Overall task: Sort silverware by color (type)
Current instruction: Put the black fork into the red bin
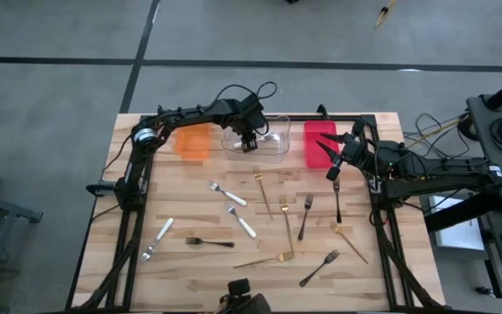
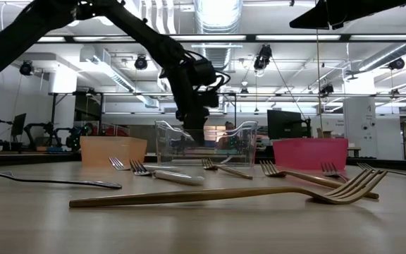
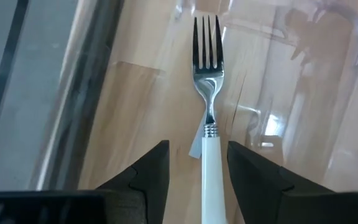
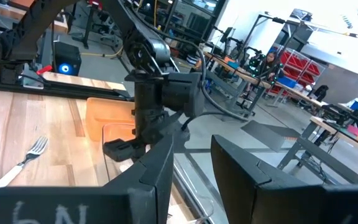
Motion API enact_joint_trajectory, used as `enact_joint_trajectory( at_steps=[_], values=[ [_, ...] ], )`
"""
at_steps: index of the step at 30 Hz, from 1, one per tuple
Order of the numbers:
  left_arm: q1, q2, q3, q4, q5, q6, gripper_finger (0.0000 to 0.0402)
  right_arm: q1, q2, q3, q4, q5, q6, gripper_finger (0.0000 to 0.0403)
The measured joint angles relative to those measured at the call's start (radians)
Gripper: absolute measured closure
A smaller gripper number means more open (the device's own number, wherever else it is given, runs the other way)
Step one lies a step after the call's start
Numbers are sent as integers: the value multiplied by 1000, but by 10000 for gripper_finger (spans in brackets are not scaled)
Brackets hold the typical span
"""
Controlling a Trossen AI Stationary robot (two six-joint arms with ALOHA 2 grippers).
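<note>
The silverware lies mostly on the wooden table (image 1: 181, 279), in front of the clear bin (image 1: 273, 139), which I use as my landmark. One silver fork with a white handle (image 3: 207, 118) is inside the clear bin, lying on its see-through floor with the prongs pointing away from the left gripper (image 1: 249, 142). The left gripper hangs over the clear bin, and its two dark fingers (image 3: 148, 174) stand apart, one on each side of the white handle, not pressing on it. Three more white-handled forks lie on the table in front of the clear bin: one (image 1: 227, 194) closest, one (image 1: 241, 221) a bit farther, and one (image 1: 158, 238) far off toward the left arm's side. A black fork (image 1: 208, 242) lies between the last two. Gold forks lie in front of the clear bin too, one (image 1: 262, 194) near it, one (image 1: 286, 227) farther, one off toward the right arm's side, and one (image 1: 264, 259) farthest. More black forks (image 1: 304, 216) lie toward the right arm's side. The orange bin (image 1: 193, 142) sits just beside the clear bin on one side, and the red bin (image 1: 318, 142) on the other. The right gripper (image 1: 335, 166) hovers just past the red bin, and its fingers (image 4: 241, 168) are a little apart with nothing between them
</note>
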Motion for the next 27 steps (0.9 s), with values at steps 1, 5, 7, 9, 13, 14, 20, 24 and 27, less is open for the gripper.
enact_joint_trajectory(
  at_steps=[1,5,7,9,13,14,20,24,27],
  values=[
    [0,-7,0,-4,0,-2,260,0,0,0,0,0,0,303],
    [-3,-42,0,-6,1,-8,260,0,0,0,0,0,0,303],
    [-6,-54,0,-8,2,-19,260,0,0,0,0,0,0,303],
    [-7,-71,0,-13,4,-28,260,0,0,0,0,0,1,303],
    [-11,-113,0,-20,5,-31,260,0,0,0,0,0,15,303],
    [-12,-121,-1,-24,5,-33,260,0,0,0,0,0,17,303],
    [-20,-199,-55,-20,13,-56,260,0,0,0,1,0,36,303],
    [-29,-261,-127,23,13,-63,260,0,0,0,1,0,54,303],
    [-36,-323,-202,87,15,-66,260,0,0,0,1,0,65,303]
  ],
)
